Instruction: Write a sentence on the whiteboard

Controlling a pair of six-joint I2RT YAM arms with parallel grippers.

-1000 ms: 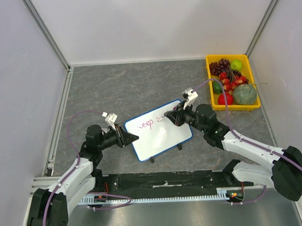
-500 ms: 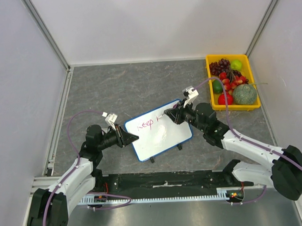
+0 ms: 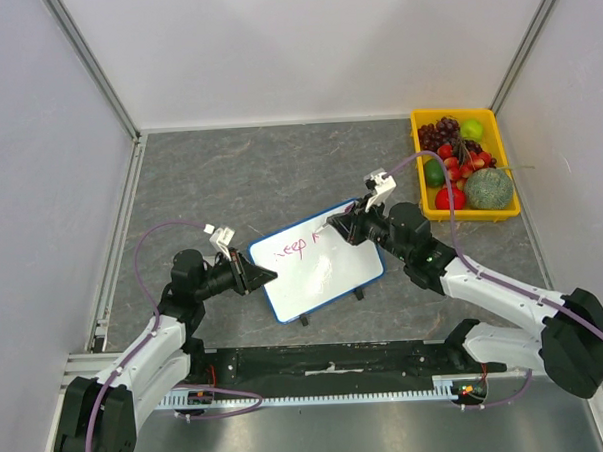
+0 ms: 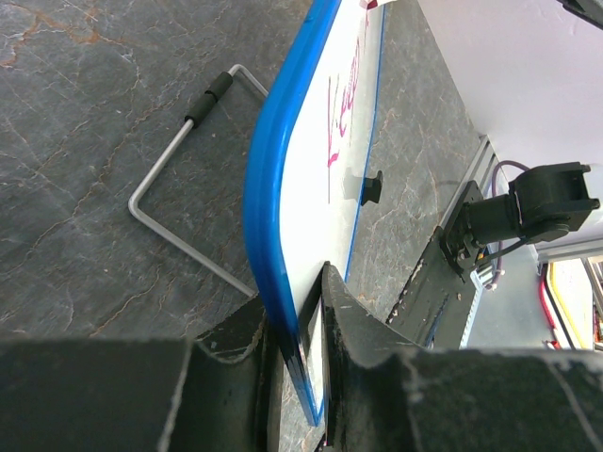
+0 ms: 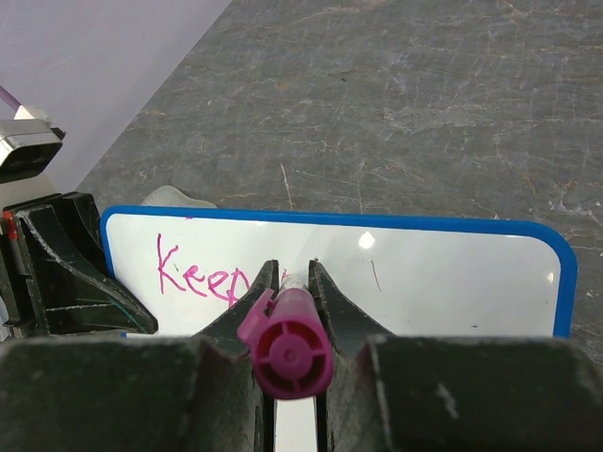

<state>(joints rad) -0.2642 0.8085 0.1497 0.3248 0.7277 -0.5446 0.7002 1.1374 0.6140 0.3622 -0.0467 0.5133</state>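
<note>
The whiteboard (image 3: pixel 329 275), white with a blue rim, stands tilted on the grey table. Magenta lettering reading "Keep" (image 3: pixel 289 250) runs along its upper left and also shows in the right wrist view (image 5: pixel 198 273). My left gripper (image 3: pixel 267 276) is shut on the board's left edge (image 4: pixel 273 235). My right gripper (image 3: pixel 334 228) is shut on a magenta marker (image 5: pixel 285 347), its tip at the board just right of "Keep". The tip itself sticks out past the fingers.
A yellow tray (image 3: pixel 420 181) of fruit sits at the back right. The board's wire stand (image 4: pixel 179 141) rests on the table behind it. A pale lump (image 5: pixel 174 198) lies just beyond the board's far rim. White walls enclose the table.
My right gripper with the marker has barely moved. The left arm has not moved.
</note>
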